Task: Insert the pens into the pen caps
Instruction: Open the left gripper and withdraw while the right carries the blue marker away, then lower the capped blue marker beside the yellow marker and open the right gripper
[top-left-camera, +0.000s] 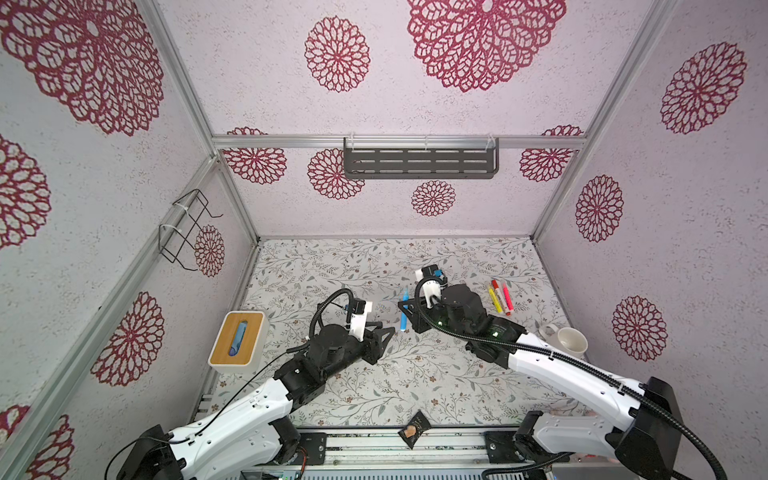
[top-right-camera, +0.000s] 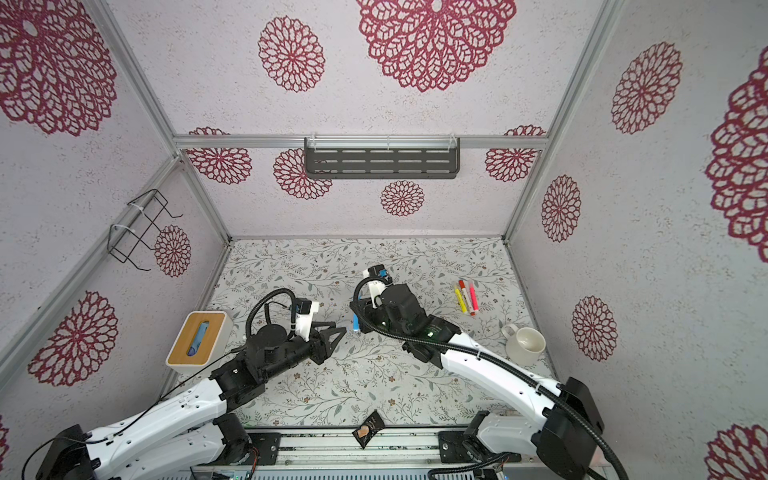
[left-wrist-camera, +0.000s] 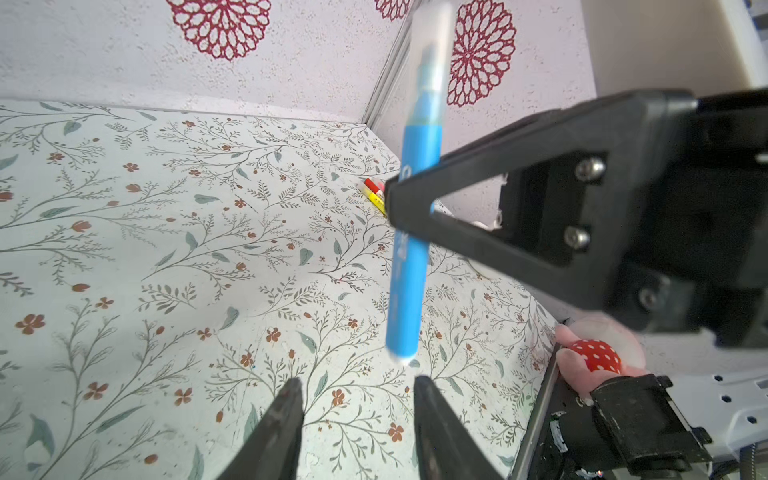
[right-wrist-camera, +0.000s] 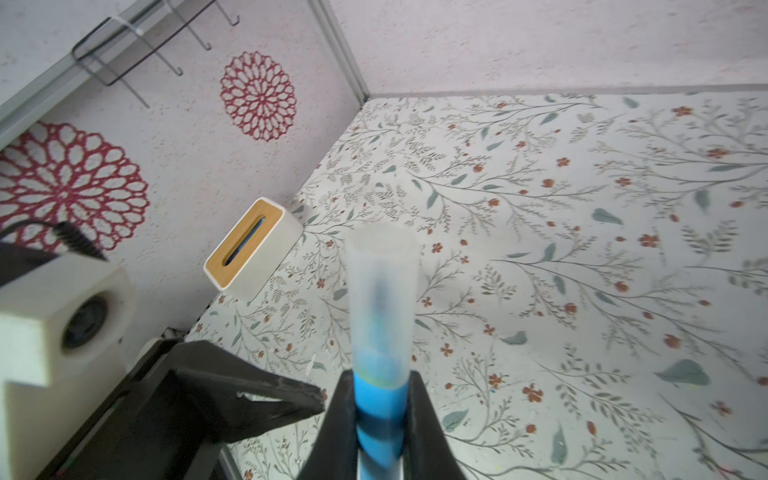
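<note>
**Capped and gripped**

The right gripper (right-wrist-camera: 382, 399) is clamped on a slim bright-blue marker pen (left-wrist-camera: 409, 270), which wears a frosted translucent cap (right-wrist-camera: 382, 291), over the middle of the floral-print table (top-left-camera: 332, 270). The left gripper (left-wrist-camera: 357, 386) has its jaws apart and empty, near the pen's uncapped end. Yellow, orange-red and pink marker pens (top-left-camera: 500, 297) lie together off to the right.

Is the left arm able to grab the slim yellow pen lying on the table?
Probably not easily: the right gripper, shut on the capped blue pen, sits between the left gripper and that yellow pen.
</note>
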